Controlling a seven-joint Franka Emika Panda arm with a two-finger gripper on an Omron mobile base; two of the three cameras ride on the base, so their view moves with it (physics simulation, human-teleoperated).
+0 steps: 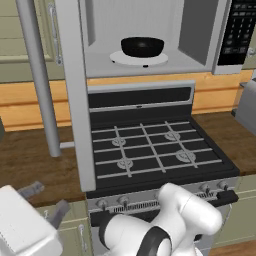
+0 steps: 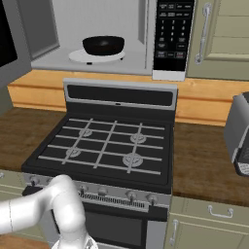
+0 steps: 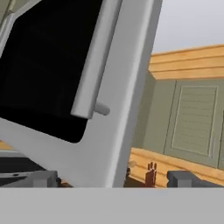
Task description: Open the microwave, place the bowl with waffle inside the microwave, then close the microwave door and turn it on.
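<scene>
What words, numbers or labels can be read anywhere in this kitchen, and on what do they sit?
None can be read.
Microwave keypad panel: rows of pale marks on dark buttons, too small and blurred to read.
Stove: no readable marks on its back panel or knobs.
Microwave door, bowl and cabinet doors: no text at all.

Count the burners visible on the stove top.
4, in a two-by-two grid on the stove: back left, back right, front left, front right. None appear hidden.
</scene>
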